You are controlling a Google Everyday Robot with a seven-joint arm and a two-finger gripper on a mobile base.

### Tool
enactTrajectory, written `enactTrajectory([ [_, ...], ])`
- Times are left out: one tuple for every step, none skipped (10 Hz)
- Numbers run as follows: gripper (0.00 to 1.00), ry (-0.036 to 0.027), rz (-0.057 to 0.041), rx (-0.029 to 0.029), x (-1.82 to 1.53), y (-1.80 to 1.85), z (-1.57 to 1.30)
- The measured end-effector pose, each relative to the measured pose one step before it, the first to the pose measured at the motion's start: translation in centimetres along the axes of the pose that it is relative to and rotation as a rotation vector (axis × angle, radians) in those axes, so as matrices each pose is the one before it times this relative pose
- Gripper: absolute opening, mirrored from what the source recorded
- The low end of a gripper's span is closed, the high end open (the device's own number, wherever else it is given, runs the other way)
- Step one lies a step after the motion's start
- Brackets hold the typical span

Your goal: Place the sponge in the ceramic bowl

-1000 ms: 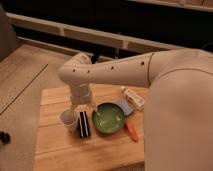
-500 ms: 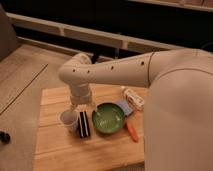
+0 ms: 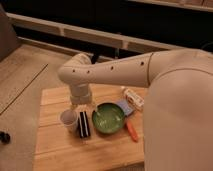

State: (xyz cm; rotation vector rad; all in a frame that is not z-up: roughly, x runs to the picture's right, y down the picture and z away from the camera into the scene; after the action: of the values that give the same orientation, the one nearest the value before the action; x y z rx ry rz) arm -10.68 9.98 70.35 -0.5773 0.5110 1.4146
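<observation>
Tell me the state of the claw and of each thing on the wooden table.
ceramic bowl: upright, empty, on the table.
white cup: upright.
black block: lying between cup and bowl.
claw: open, empty, above the black block.
sponge: flat on the table beside the bowl, not inside.
white packet: lying flat behind the sponge.
orange stick: lying beside the bowl.

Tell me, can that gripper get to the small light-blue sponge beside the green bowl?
Probably yes. The gripper hangs, jaws open, over the black block by the picture-left rim of the glossy green ceramic bowl; the flat light-blue sponge lies by the opposite rim, uncovered, though a white printed packet crowds it.
</observation>
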Motion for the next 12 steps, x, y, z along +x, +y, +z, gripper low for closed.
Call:
enactTrajectory([
  [0.65, -0.02613, -0.03664, 0.01029, -0.674, -0.441, -0.497],
  [0.65, -0.04057, -0.04974, 0.01521, -1.089, -0.860, -0.776],
  [0.65, -0.05426, -0.05685, 0.02053, -1.444, -1.632, -1.072],
  [0.65, -0.06937, -0.05940, 0.03023, -1.582, -3.065, -1.533],
  [0.65, -0.06507, -0.03762, 0.03996, -0.808, -4.558, -1.765],
  [0.65, -0.04702, -0.03434, 0.02968, -0.437, -3.001, -1.251],
  [0.65, -0.01277, -0.01152, 0.00814, -0.091, -0.754, -0.327],
  [0.65, -0.00104, -0.00035, 0.00276, -0.030, -0.147, -0.024],
  [0.65, 0.00687, -0.00420, -0.00383, 0.022, 0.442, 0.338],
  [0.65, 0.01959, 0.01180, -0.00583, 0.282, 0.486, 0.976],
  [0.65, 0.01628, 0.03714, -0.01390, 0.034, -0.185, 1.584],
  [0.65, 0.00029, 0.02709, -0.01435, -0.208, -0.674, 1.192],
])
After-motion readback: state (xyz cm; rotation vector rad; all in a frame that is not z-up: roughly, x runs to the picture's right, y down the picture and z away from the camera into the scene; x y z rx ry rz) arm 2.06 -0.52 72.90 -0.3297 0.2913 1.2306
